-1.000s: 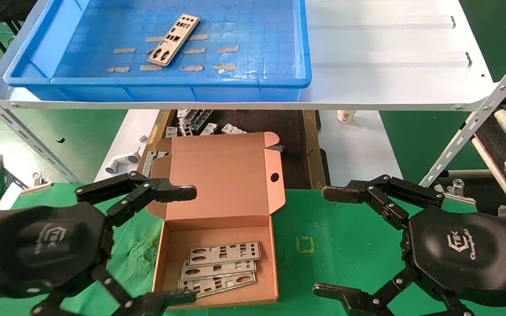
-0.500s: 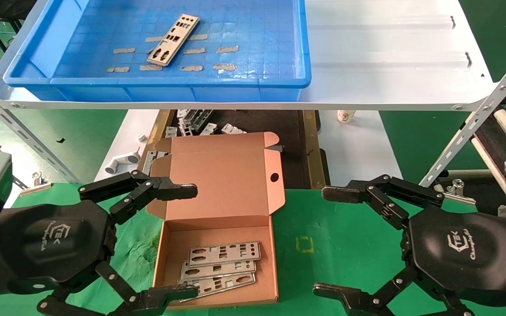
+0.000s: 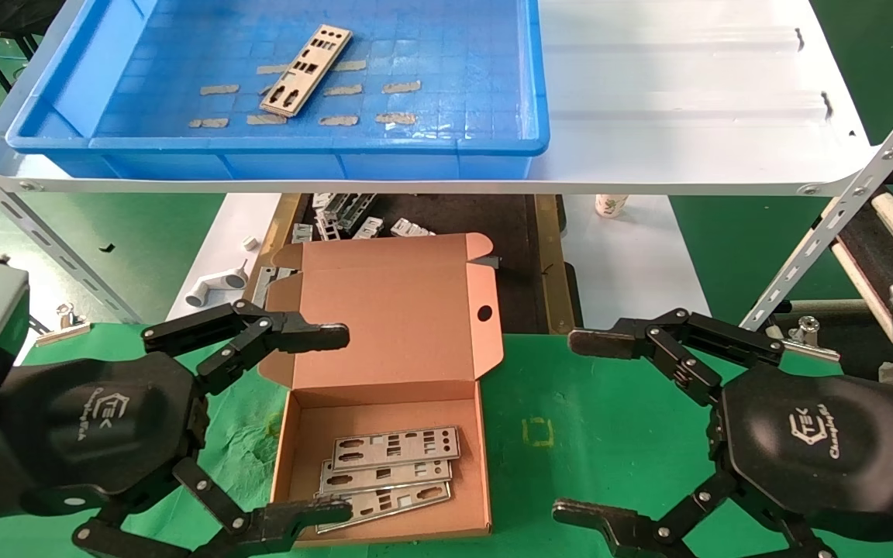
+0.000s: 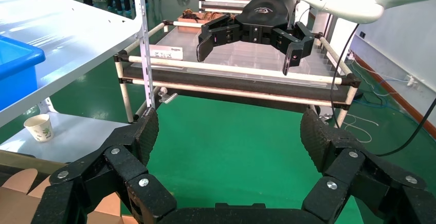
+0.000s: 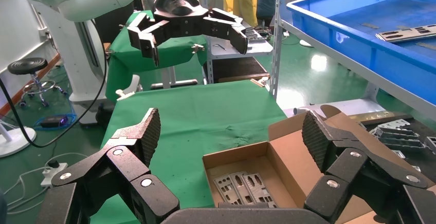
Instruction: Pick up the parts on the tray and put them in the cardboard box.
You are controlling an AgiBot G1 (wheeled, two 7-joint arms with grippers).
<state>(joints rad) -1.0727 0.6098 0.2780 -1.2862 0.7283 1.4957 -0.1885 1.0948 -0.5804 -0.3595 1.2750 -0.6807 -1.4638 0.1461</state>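
One silver plate point(image 3: 307, 70) lies in the blue tray point(image 3: 144, 143) on the white shelf; it also shows in the right wrist view point(image 5: 406, 33). The open cardboard box point(image 3: 299, 411) sits on the green table below and holds three overlapping plates point(image 3: 388, 469), also seen in the right wrist view point(image 5: 241, 188). My left gripper point(image 3: 330, 426) is open and empty at the box's left side, its fingers spanning the box's left wall. My right gripper point(image 3: 582, 426) is open and empty, right of the box above the green cloth.
Small bent brackets point(image 3: 353, 217) lie on a dark mat behind the box. A white pipe fitting point(image 3: 214, 287) lies at the left. A paper cup point(image 3: 611, 204) stands under the shelf. A slanted shelf post point(image 3: 842, 209) runs at the right.
My left gripper has shifted slightly right and up beside the box. The right gripper and the plates have not moved.
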